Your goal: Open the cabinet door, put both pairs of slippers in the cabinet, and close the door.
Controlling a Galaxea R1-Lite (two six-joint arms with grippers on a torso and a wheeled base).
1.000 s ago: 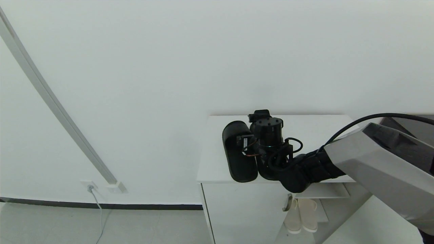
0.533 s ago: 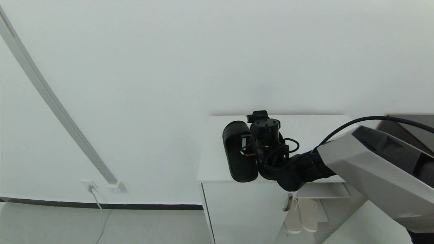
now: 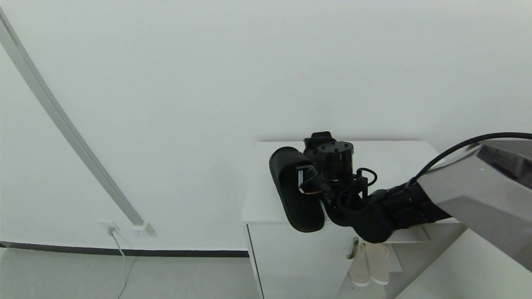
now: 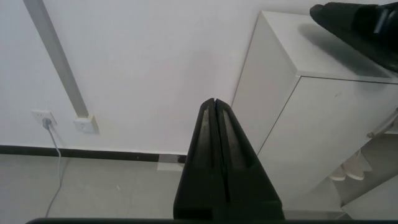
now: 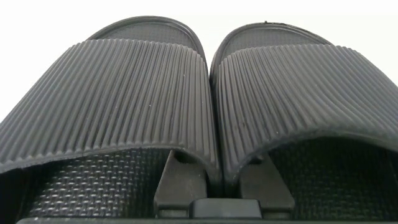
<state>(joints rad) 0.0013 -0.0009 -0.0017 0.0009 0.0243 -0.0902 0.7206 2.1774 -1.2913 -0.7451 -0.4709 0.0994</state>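
White cabinet top [image 3: 399, 162] | right pincer [image 5: 217, 185] pinching black slippers [image 5: 124, 93], finger under each strap | left pincer [image 4: 214, 104] pressed together

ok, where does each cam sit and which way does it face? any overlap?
Head view: on the head, facing forward and down at the white cabinet; right arm enters from the right, at the black slippers on top.
Left wrist view: on the left wrist, facing wall, floor and cabinet side past the shut left gripper.
Right wrist view: on the right wrist, close on the black slippers' straps; right gripper has a finger under each.
Shared: head and left wrist views both show cabinet, black slippers, white slippers.
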